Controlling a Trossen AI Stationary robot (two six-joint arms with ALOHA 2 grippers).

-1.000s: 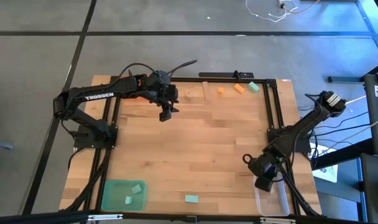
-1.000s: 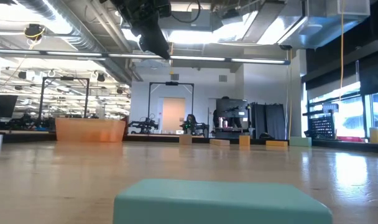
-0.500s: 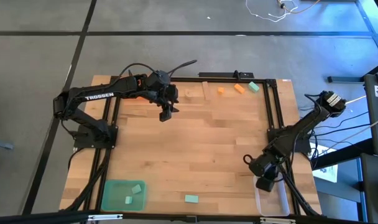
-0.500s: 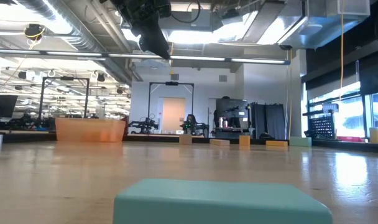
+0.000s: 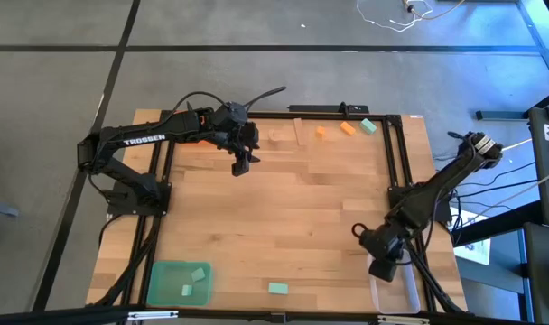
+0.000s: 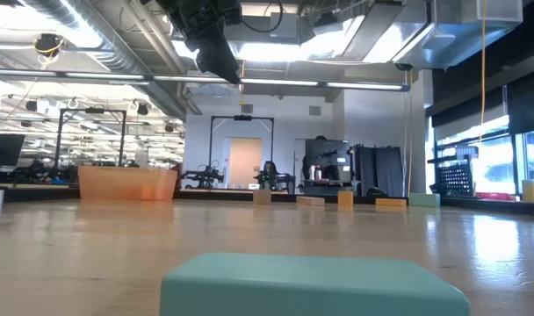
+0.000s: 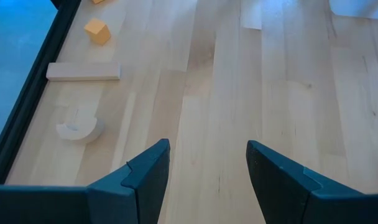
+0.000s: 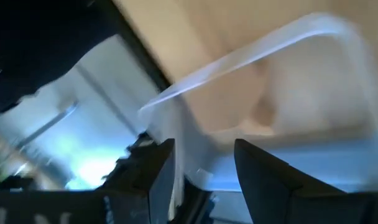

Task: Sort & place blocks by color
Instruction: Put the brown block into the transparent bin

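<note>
Both arms poised above the table, claws empty.

Left gripper (image 5: 242,168) hangs spread near far-edge orange blocks (image 5: 334,130); right gripper (image 5: 382,268), spread, tilts over the clear tray (image 5: 394,295). A teal block (image 5: 277,289) lies at the near edge.

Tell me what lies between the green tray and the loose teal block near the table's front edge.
Nothing: the high view shows bare wood between the green tray and the teal block.

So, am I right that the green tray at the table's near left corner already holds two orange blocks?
Not quite: the two blocks in the green tray are teal-green, not orange, as the high view shows. The orange blocks lie at the table's far edge.
</note>
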